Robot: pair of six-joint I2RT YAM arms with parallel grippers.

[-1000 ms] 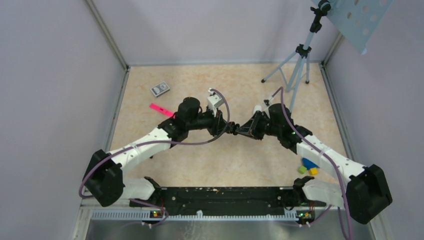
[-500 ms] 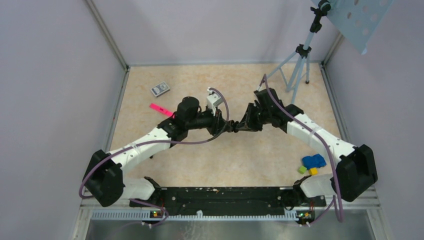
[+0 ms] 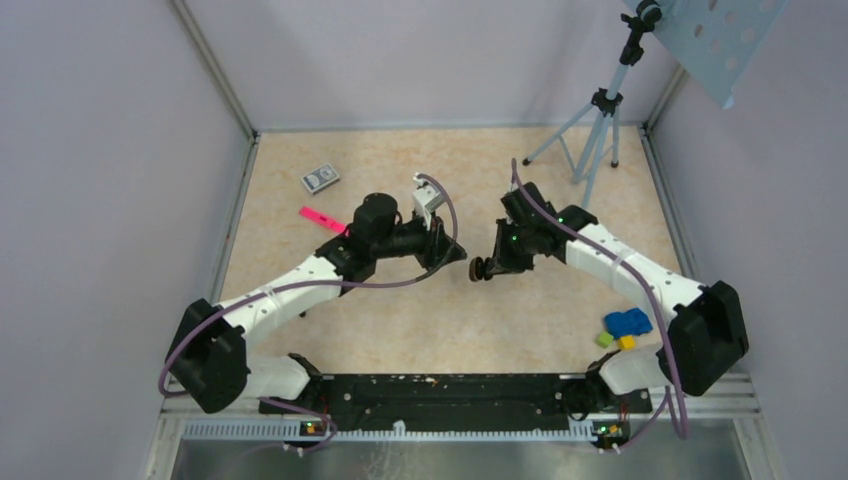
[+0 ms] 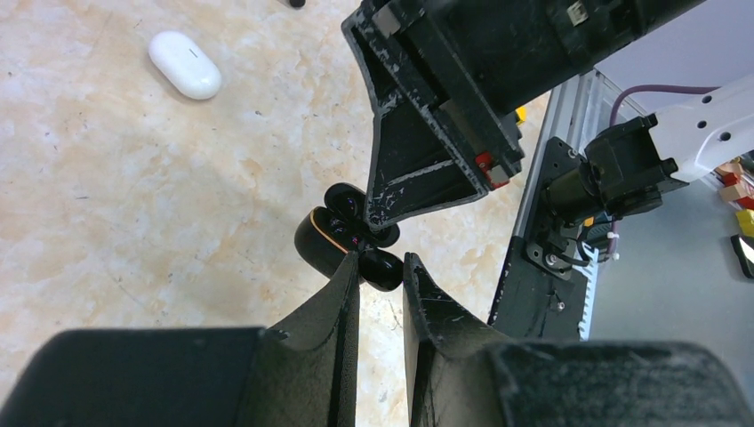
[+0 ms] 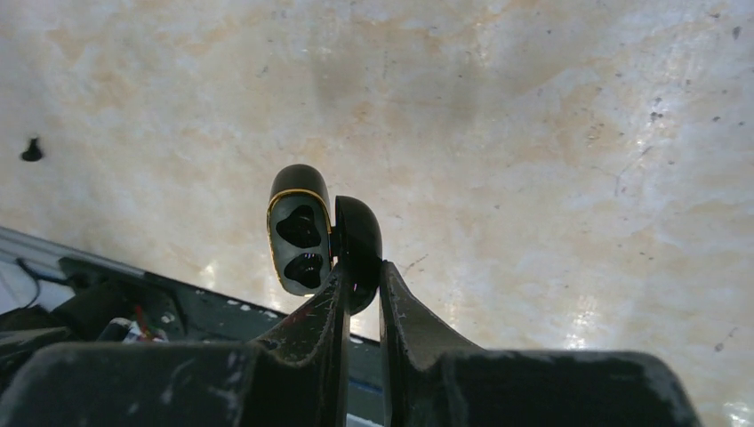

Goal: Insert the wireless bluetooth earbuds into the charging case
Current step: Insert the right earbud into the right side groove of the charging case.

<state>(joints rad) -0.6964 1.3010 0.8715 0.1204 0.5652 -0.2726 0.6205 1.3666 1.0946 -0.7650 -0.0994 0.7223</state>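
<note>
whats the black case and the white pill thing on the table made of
The black case looks like glossy hard plastic: sharp highlights on its curved shell, plus a thin gold-coloured rim that may be metal or paint. The white pill thing looks like smooth moulded plastic with a soft sheen.

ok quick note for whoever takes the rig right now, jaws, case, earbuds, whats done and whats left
Left gripper: jaws shut, a black earbud held between them, tips close to the case.
Right gripper: jaws shut on the lid of the case, held open over the table.
Earbuds: one seen outside the case, in the left gripper; its two wells look dark, can't tell if filled.
White pill-shaped thing lies on the table.
Done: case gripped and open.
Left: check the wells, insert any missing earbuds.
</note>
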